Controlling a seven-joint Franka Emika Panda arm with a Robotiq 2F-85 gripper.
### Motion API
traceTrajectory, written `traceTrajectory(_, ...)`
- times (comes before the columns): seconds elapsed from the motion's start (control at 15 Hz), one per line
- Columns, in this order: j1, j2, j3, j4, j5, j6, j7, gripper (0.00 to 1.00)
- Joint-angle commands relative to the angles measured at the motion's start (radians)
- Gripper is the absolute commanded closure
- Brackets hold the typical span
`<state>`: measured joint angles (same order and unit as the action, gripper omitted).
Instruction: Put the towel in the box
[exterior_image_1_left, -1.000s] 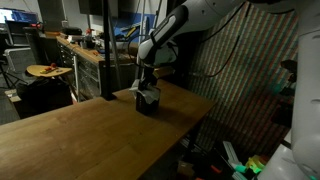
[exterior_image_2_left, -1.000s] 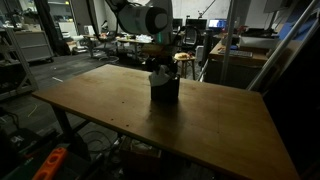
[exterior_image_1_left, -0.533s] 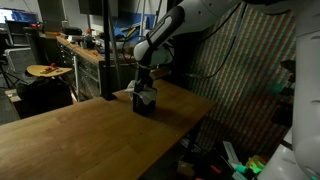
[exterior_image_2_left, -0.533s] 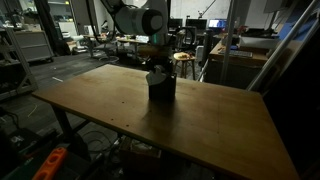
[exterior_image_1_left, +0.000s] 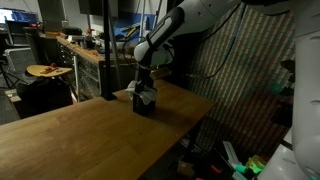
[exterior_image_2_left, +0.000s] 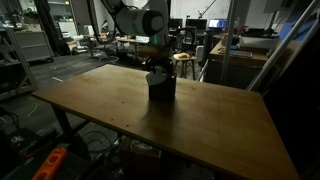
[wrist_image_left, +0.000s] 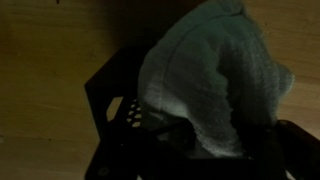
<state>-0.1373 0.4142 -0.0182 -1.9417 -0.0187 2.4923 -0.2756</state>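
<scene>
Wide wooden table (exterior_image_2_left: 110, 105) in a dim workshop, cluttered benches (exterior_image_1_left: 75, 50) far behind, small black box (exterior_image_2_left: 162, 90) near the table's far edge, pale towel (wrist_image_left: 215, 70) bunched in its top, gripper (exterior_image_2_left: 158, 67) just above, its opening hidden, cannot tell.

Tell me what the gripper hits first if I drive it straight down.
Probably the towel, bunched over the black box right below the gripper; the gap is hard to judge.
</scene>
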Motion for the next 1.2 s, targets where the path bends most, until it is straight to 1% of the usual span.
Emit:
traceTrajectory(0.0,0.005,0.008,-0.013,0.006,-0.017,-0.026,0.014,0.49)
traceTrajectory(0.07,0.005,0.005,-0.014,0.005,-0.017,-0.029,0.014,0.41)
traceTrajectory(0.2,0.007,-0.003,-0.019,0.006,-0.021,-0.038,0.016,0.29)
traceTrajectory(0.4,0.009,-0.020,-0.024,0.008,-0.027,-0.047,0.021,0.08)
traceTrajectory(0.47,0.009,-0.027,-0.025,0.008,-0.029,-0.050,0.023,0.03)
traceTrajectory(0.6,0.010,-0.045,-0.025,0.009,-0.031,-0.059,0.023,0.00)
traceTrajectory(1.13,0.016,-0.143,-0.030,0.003,-0.043,-0.076,0.034,0.00)
